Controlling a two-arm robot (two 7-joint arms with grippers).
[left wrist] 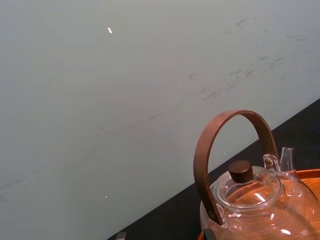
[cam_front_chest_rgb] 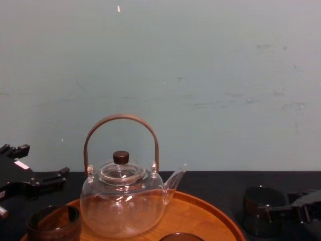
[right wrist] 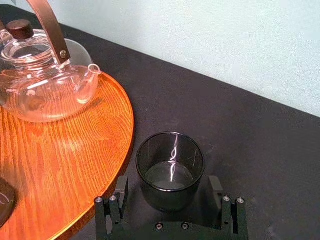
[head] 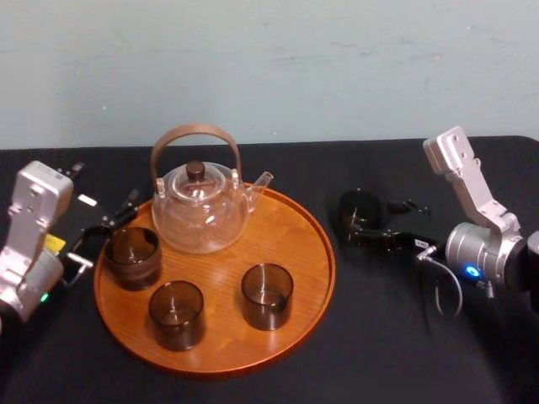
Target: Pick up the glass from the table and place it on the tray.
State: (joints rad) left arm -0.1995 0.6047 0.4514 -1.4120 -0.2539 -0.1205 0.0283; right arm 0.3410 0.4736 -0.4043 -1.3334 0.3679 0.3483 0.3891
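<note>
The glass (right wrist: 170, 170) is short, dark and smoky, and it stands upright on the black table just right of the tray (right wrist: 75, 165). My right gripper (right wrist: 169, 186) is open around it, one finger (right wrist: 114, 207) on each side with a small gap to the glass wall. The head view shows the same glass (head: 360, 210) in front of my right gripper (head: 362, 223), beside the round orange-brown tray (head: 295, 227). My left gripper (head: 103, 234) is open at the tray's left rim, next to another dark glass (head: 133, 257) on the tray.
A clear glass teapot (head: 202, 206) with a brown arched handle stands at the back of the tray. Two more dark glasses (head: 177, 314) (head: 267, 295) stand on the tray's front half. A pale wall rises behind the table.
</note>
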